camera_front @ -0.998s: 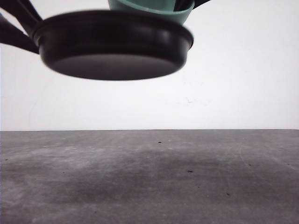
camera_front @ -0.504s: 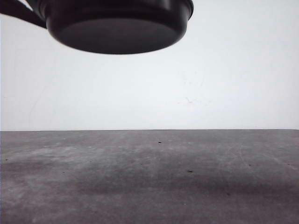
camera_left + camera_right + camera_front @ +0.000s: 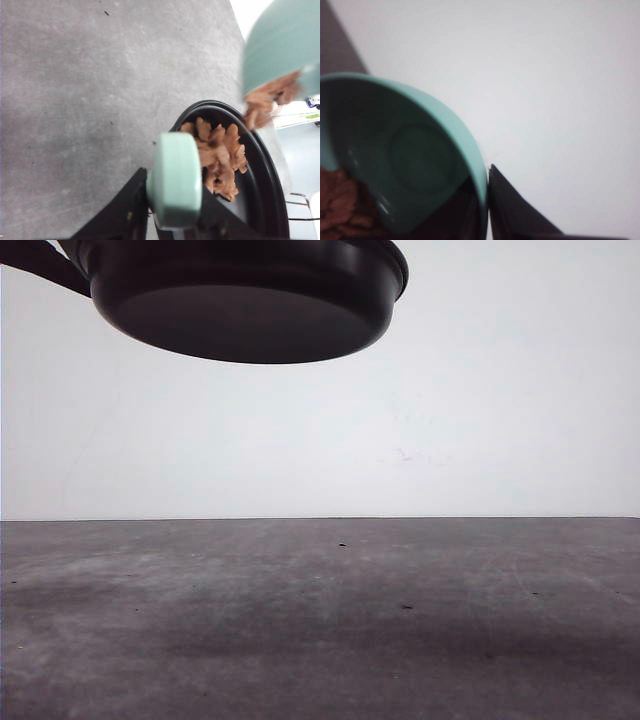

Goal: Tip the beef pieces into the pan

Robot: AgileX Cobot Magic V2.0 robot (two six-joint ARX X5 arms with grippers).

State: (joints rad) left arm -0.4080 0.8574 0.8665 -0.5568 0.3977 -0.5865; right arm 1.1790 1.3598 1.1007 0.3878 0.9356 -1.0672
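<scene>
**Mid-pour: beef sliding from bowl into the raised pan**

The left tool (image 3: 172,220) is clamped on the mint-green handle (image 3: 175,185) of the pan (image 3: 260,200), holding it well above the grey tabletop (image 3: 100,100); from the front, the pan's black underside (image 3: 240,325) hangs high, clear of the surface. The right tool (image 3: 487,210) grips the rim of the teal bowl (image 3: 420,160), one dark finger (image 3: 515,210) outside the wall, the bowl tipped steeply.

The pouring itself appears to be under way. A heap of beef pieces (image 3: 220,157) already lies in the pan near the handle side, more pieces (image 3: 265,100) hang blurred at the bowl's lip just above the pan's far rim, and a remnant clings low inside the bowl (image 3: 340,205).

The next move likely calls for tipping the bowl further, or a small shake, keeping its lip over the pan so the stragglers land inside, while the left arm holds the pan level.
</scene>
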